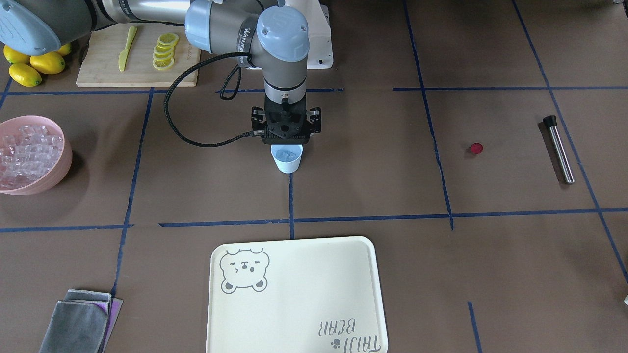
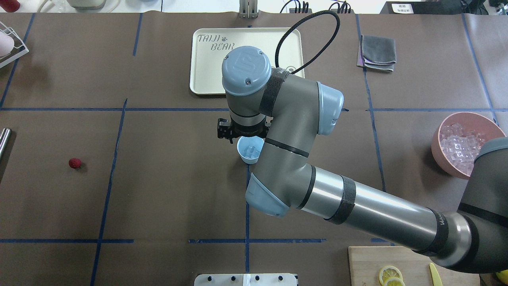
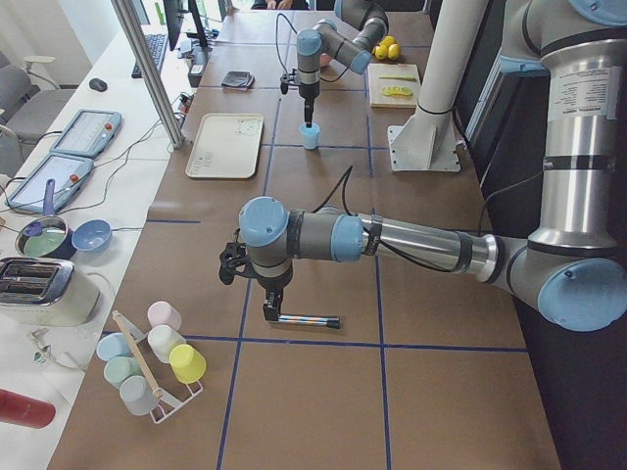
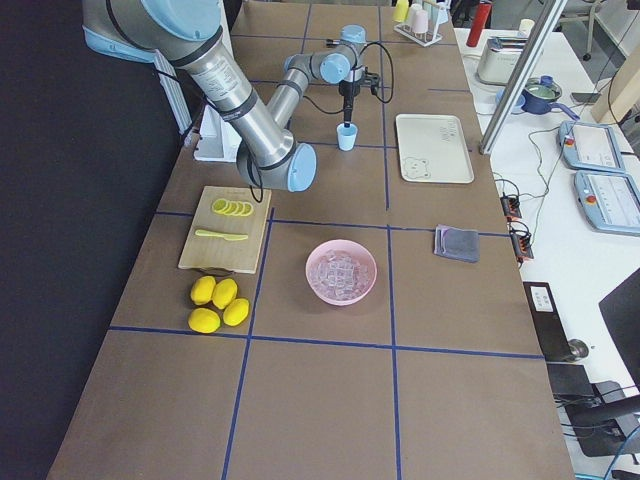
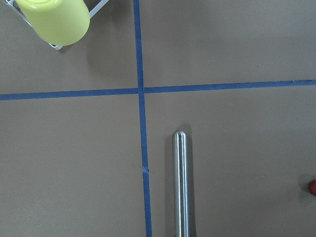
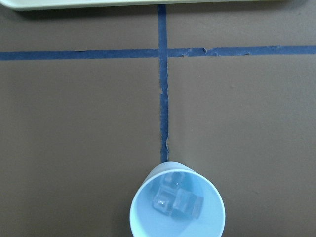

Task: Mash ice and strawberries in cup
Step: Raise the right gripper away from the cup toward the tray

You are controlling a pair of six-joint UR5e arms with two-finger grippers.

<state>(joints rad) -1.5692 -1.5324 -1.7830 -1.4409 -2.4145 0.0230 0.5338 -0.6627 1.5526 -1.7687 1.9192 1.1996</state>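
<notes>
- Your right end effector (image 1: 287, 137) hangs directly over the cup (image 1: 287, 159) at the centre of the front-facing view. You cannot tell how wide its fingers stand.
- The one pale-blue cup stands upright on the tabletop (image 1: 373, 196), on a blue tape line. The right wrist view shows three cubes of ice (image 6: 177, 201) touching at its bottom.
- Your left end effector (image 3: 269, 309) shows only in the left side view, low centre, just over one end of the single metal rod (image 3: 309, 320). You cannot tell its opening.
- One strawberry (image 1: 476, 148) lies on the tabletop at middle right of the front-facing view, well apart from the cup and nearer the rod.
- One pink bowl (image 1: 59, 179) at the left edge holds more ice, too many cubes to count.
- At upper left, one cutting board (image 1: 98, 73) carries one yellow-green knife (image 1: 126, 49) and a row of lemon slices (image 1: 164, 51). The right side view shows four whole lemons (image 4: 225, 293) beside it.
- One cream tray (image 1: 304, 294) lies at bottom centre, and folded grey cloths (image 1: 73, 326) lie at bottom left.
</notes>
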